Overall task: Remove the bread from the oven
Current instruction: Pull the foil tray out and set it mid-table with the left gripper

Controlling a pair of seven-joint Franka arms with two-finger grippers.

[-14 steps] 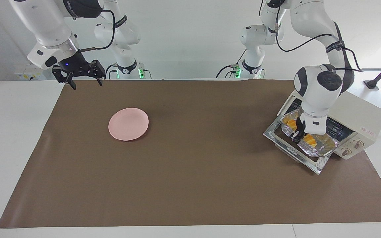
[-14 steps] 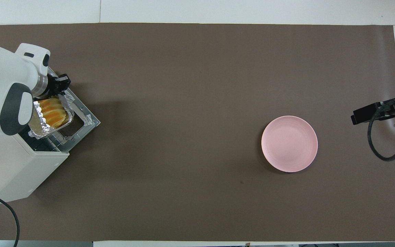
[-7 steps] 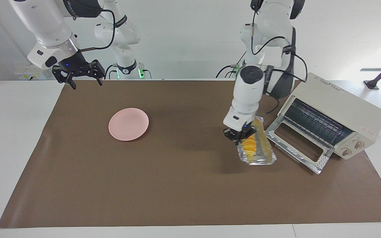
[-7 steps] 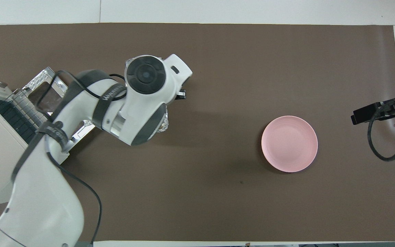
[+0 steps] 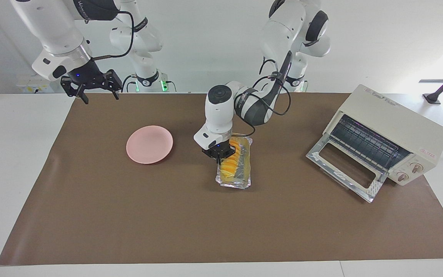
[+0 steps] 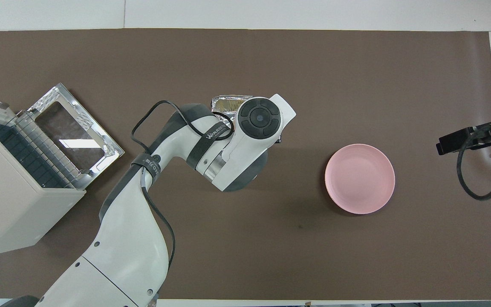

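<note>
The bread (image 5: 230, 163), a ridged yellow-orange loaf, lies in a crinkled silver foil tray (image 5: 240, 181). My left gripper (image 5: 220, 154) is shut on the tray's rim on the side toward the pink plate and holds it low over the middle of the brown mat. In the overhead view the left arm hides the bread and only an end of the foil tray (image 6: 220, 101) shows. The oven (image 5: 394, 129) stands at the left arm's end with its glass door (image 5: 340, 169) dropped open and its rack bare. My right gripper (image 5: 100, 97) waits open.
A pink plate (image 5: 149, 144) sits on the mat toward the right arm's end, beside the tray; it also shows in the overhead view (image 6: 359, 178). The oven (image 6: 11, 204) and its open door (image 6: 75, 136) fill the mat's corner at the left arm's end.
My left gripper has carried the foil tray with the bread off the oven's open door and across the mat toward the plate. The right arm has not moved.
</note>
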